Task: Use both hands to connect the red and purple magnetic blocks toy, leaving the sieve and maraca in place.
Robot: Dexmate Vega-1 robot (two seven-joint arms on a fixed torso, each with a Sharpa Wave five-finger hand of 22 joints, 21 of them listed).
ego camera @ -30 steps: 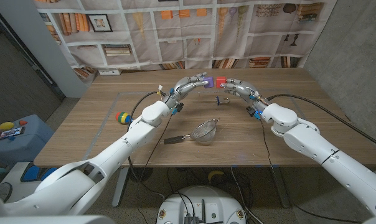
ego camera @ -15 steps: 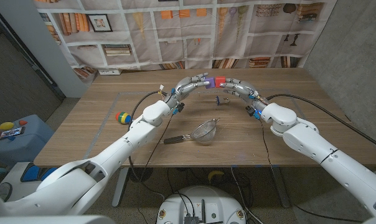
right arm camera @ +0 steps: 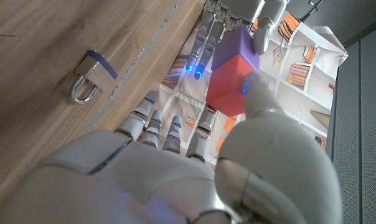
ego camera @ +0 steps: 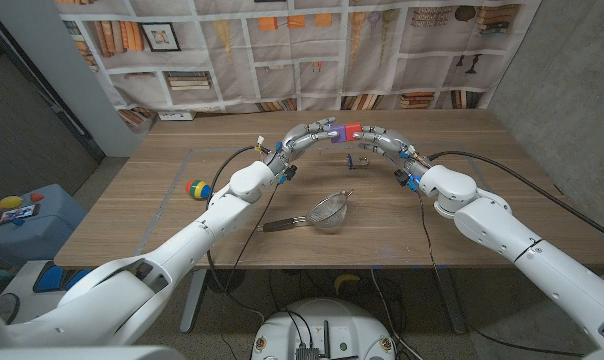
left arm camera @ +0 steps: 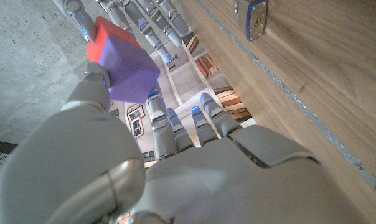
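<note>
- Head view: your left hand (ego camera: 304, 136) holds the purple block (ego camera: 334, 131) and your right hand (ego camera: 379, 141) holds the red block (ego camera: 352, 131). Both are raised above the far middle of the wooden table (ego camera: 462, 190).
- Head view: the two blocks sit face to face, touching, with no gap visible between them.
- Head view: the sieve (ego camera: 327, 211) lies near the table's front middle, handle pointing to picture left, well apart from both hands.
- Head view: the maraca (ego camera: 196, 188) lies on the table's left part, beside your left forearm and clear of it.
- Head view: a small padlock (ego camera: 357, 160) lies on the table just below the joined blocks.
- Left wrist view: your left hand (left arm camera: 175, 174) pinches the purple block (left arm camera: 132, 68) with thumb against it. The red block (left arm camera: 104, 38) is flush against its far face. Fingers (left arm camera: 154, 22) of the other hand reach in around the red one.
- Left wrist view: the padlock (left arm camera: 253, 17) rests on the table, apart from the hands.
- Right wrist view: your right hand (right arm camera: 175, 168) grasps the red block (right arm camera: 230, 84), thumb on its side. The purple block (right arm camera: 238, 45) is pressed against it, gripped by the other hand's fingers (right arm camera: 235, 12).
- Right wrist view: the padlock (right arm camera: 88, 84) lies on the wood with its shackle closed.
</note>
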